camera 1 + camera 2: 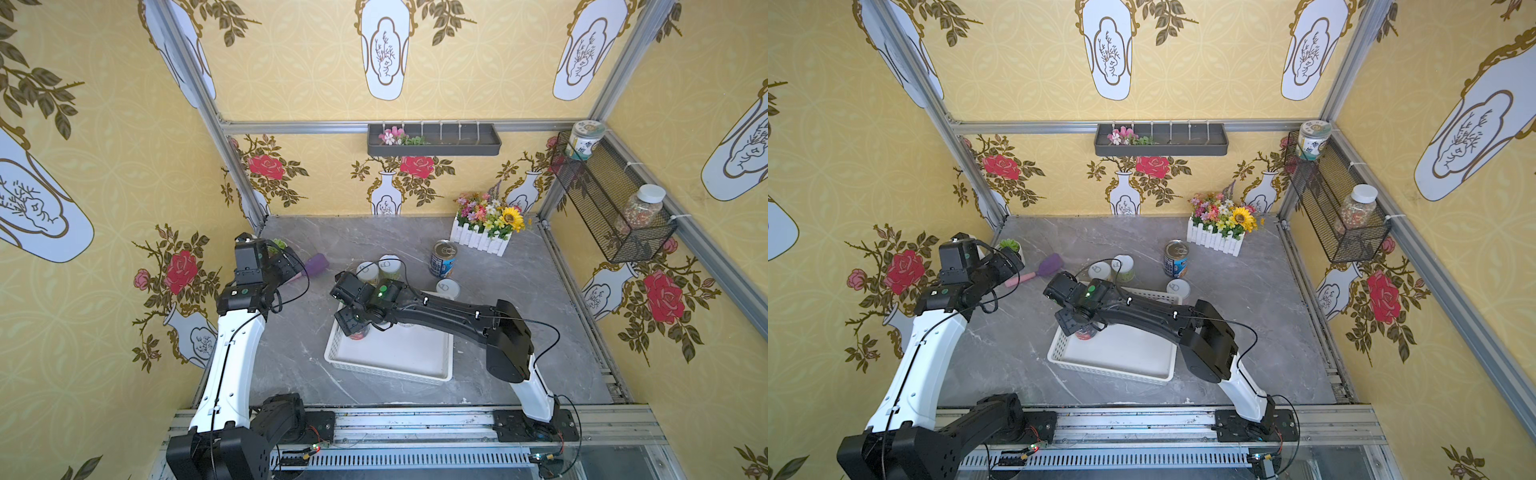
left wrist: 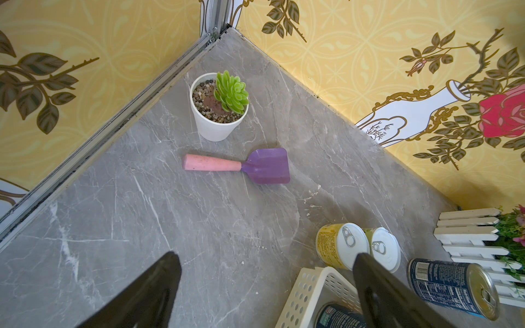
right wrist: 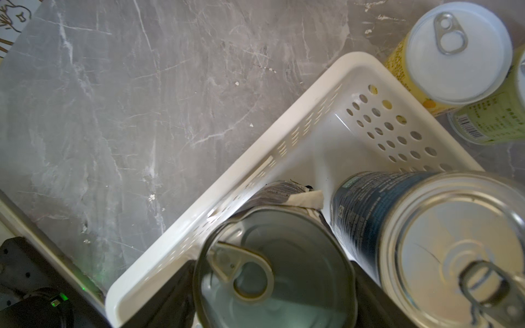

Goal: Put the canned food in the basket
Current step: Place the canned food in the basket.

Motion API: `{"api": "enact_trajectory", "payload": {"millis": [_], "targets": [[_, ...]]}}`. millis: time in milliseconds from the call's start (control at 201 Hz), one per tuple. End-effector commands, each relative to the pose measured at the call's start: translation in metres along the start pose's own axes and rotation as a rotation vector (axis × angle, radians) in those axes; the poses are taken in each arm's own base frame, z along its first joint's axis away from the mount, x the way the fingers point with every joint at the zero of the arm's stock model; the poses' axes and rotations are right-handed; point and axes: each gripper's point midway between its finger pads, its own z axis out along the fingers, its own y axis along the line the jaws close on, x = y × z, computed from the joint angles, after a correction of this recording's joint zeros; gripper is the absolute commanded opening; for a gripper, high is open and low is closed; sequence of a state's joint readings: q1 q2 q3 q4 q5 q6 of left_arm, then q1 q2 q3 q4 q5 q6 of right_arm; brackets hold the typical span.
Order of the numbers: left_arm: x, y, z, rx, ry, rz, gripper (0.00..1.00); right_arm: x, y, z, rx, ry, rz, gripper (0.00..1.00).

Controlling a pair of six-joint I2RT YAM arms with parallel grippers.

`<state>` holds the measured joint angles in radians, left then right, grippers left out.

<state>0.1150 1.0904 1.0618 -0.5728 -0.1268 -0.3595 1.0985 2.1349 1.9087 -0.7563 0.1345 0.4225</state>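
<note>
The right gripper [image 3: 271, 299] is clamped on a silver-topped, red-labelled can [image 3: 272, 269], fingers pressed to either side of it, down in the far left corner of the white basket [image 1: 399, 353]. A dark blue can [image 3: 426, 241] stands just beside it in there. By the left wall the left gripper [image 2: 265, 258] hangs spread wide, holding nothing, while three white-lidded cans [image 1: 447, 288] and a blue-labelled can [image 1: 443, 258] stand on the grey surface [image 1: 291, 345] beyond the basket.

White perforated basket [image 1: 399, 353], grey marbled table [image 1: 374, 237], red-labelled can [image 1: 360, 332]
</note>
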Motion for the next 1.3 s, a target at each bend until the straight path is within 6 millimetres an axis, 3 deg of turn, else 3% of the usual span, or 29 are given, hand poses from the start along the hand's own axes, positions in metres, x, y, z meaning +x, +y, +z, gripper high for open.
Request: {"api": "enact_trajectory", "payload": {"millis": [0,159,483,732,802,1041,1180,1294], "targets": [[-0.001,-0.002,0.002,0.014,-0.002,0.0,1.0,-0.024,-0.003,0.002,-0.003,-0.095,0.033,0.73],[-0.001,-0.002,0.002,0.015,-0.001,0.001,1.0,-0.026,-0.013,0.013,0.011,-0.089,0.042,0.73],[-0.003,-0.003,0.002,0.021,-0.002,-0.004,1.0,-0.024,-0.015,0.024,0.025,-0.082,0.034,0.75],[-0.002,-0.003,0.002,0.026,0.001,-0.005,1.0,-0.03,-0.015,0.013,0.026,-0.109,0.023,0.97],[-0.002,-0.004,0.002,0.028,0.001,-0.005,1.0,-0.034,-0.016,0.004,0.026,-0.123,0.021,1.0],[-0.002,-0.003,0.001,0.026,0.0,-0.006,1.0,-0.048,-0.015,-0.04,0.006,-0.2,0.017,0.97],[-0.002,-0.003,0.001,0.026,0.0,-0.006,1.0,-0.056,-0.017,-0.078,-0.006,-0.268,0.027,0.97],[-0.002,-0.003,0.001,0.027,0.0,-0.005,1.0,-0.058,-0.03,-0.119,0.017,-0.339,0.034,0.97]]}}
